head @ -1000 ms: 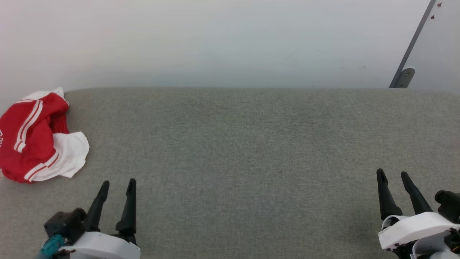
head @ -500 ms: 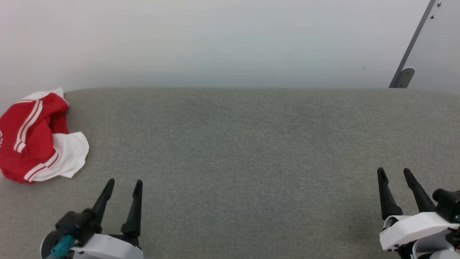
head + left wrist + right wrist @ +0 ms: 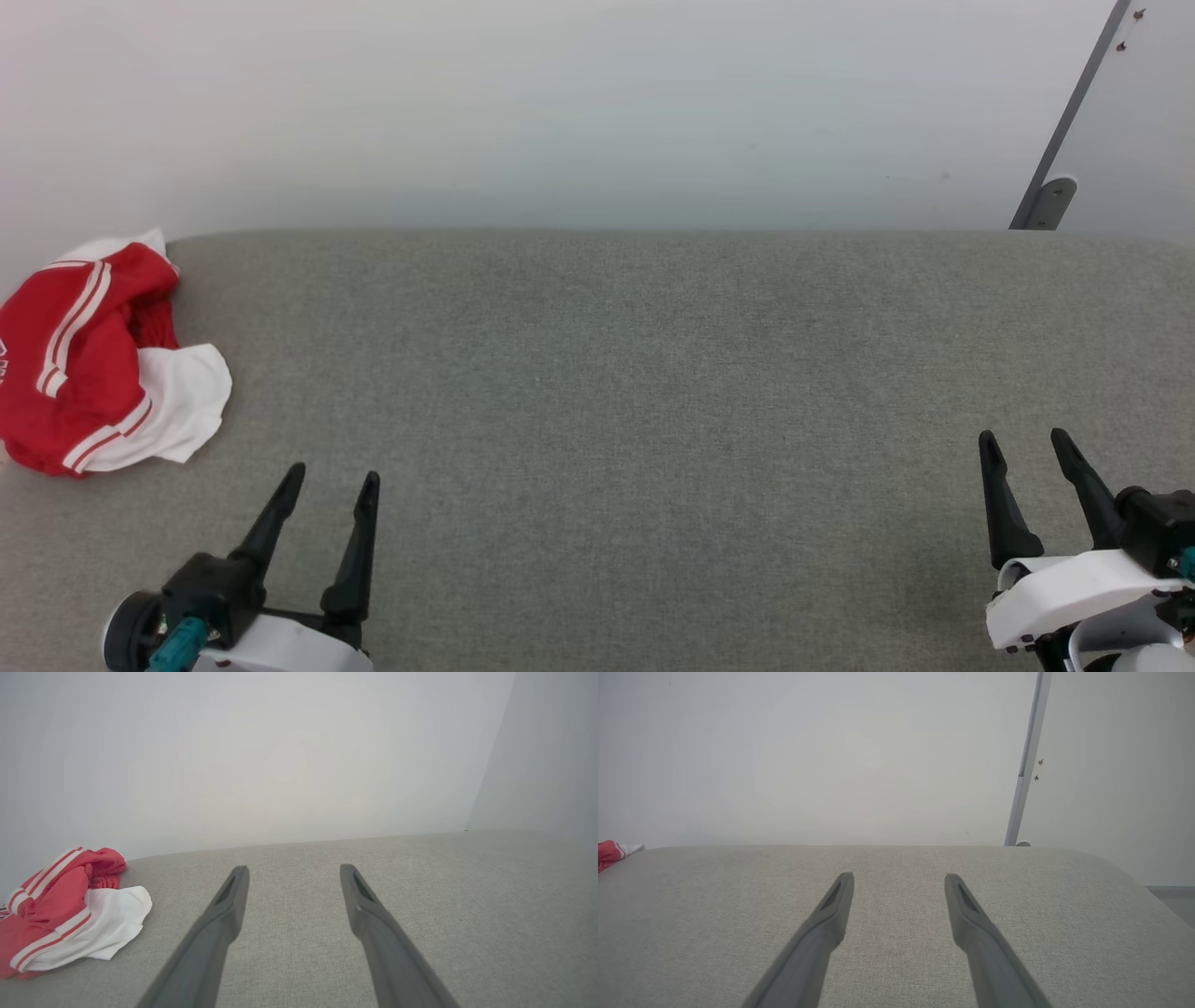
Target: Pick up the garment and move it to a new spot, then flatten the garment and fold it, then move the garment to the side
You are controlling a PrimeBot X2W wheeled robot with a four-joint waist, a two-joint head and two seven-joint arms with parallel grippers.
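Your garment [image 3: 103,359] at nine o'clock looked light and limp, best pinched on a raised fold; left end effector [image 3: 334,471] and right end effector [image 3: 1021,435] stood spread.

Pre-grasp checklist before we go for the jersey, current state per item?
1. Left tool open, nothing in it: ok.
2. Right tool open, nothing in it: ok.
3. Garment in sight, crumpled at the left end of the grey surface: ok.
4. Nothing between left tool and garment: ok.
5. Middle of surface bare for laying out: ok.
6. Garment's full extent, cut by head view's left edge: cannot tell.
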